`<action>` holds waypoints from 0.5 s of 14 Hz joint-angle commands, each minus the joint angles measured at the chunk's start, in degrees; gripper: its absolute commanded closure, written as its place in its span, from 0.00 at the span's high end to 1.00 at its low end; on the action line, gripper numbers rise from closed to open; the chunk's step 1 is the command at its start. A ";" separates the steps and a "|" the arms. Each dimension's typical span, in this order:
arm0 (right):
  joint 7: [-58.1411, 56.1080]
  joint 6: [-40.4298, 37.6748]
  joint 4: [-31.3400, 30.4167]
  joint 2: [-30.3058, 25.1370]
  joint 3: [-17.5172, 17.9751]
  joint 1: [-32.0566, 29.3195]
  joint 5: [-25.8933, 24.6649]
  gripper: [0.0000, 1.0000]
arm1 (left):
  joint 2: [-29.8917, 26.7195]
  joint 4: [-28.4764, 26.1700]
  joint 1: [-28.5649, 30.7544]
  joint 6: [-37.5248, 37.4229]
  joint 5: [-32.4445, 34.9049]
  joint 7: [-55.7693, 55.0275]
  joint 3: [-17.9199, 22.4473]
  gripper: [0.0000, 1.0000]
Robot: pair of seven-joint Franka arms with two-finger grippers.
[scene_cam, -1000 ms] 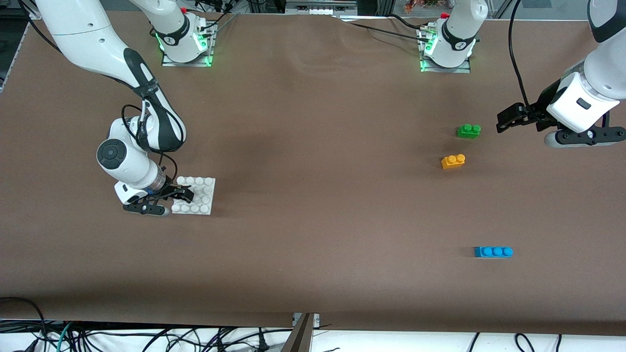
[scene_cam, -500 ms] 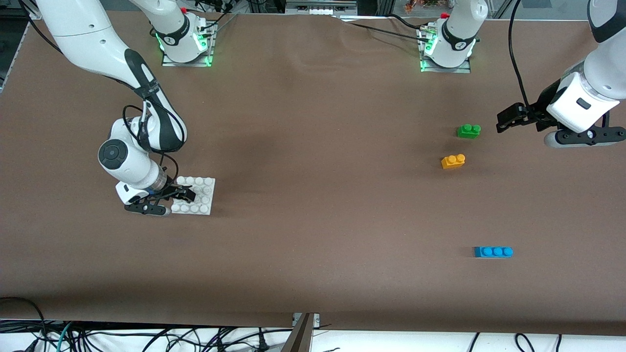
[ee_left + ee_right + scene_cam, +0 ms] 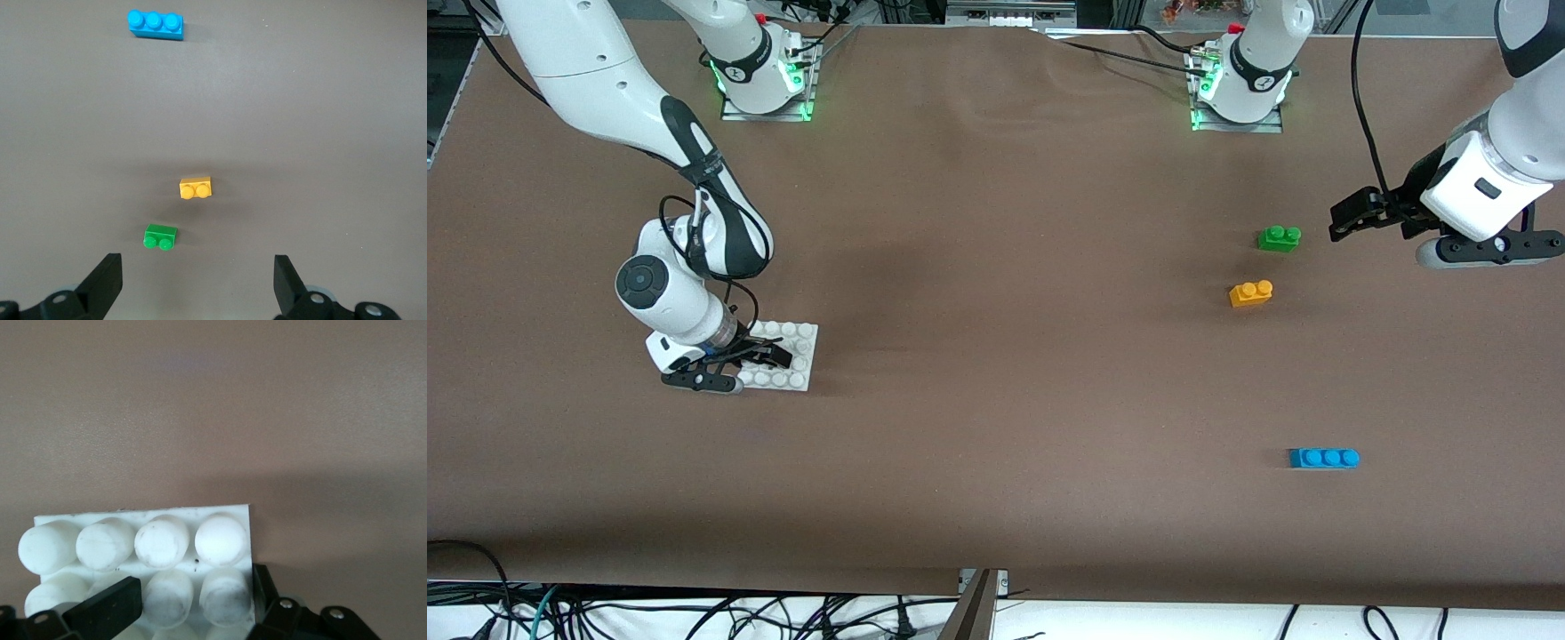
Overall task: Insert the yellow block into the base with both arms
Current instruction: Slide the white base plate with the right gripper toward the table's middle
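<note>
While the right tool sits low at the base, its two black fingers stand on both sides of the plate's studded corner, touching or almost touching it; whether they press it cannot be told. Only part of the base shows in the right wrist view, the rest is cut off by the frame edge and covered by the fingers. In the front view the right arm hides the base edge toward its own end of the counter.

From the base toward the left arm's end, the brown counter is wide and free up to the bricks. The yellow block lies flat there, studs up, well apart from the base. A green brick lies near it, farther from the front camera, and a blue brick lies nearer, well apart.

The left tool waits in the air beside the green brick, fingers spread wide with nothing between them. Its arm is cut off at the frame edge.
</note>
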 commanded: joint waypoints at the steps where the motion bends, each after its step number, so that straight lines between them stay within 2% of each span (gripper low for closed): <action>1: 0.69 0.92 -0.48 0.17 1.64 -0.43 0.29 0.73 | 0.75 1.66 -0.55 -1.20 1.70 0.75 0.12 1.00; 7: 3.31 0.92 -0.21 -0.01 2.26 1.67 0.55 0.73 | 0.75 1.66 -0.55 -1.20 1.70 0.75 0.12 1.00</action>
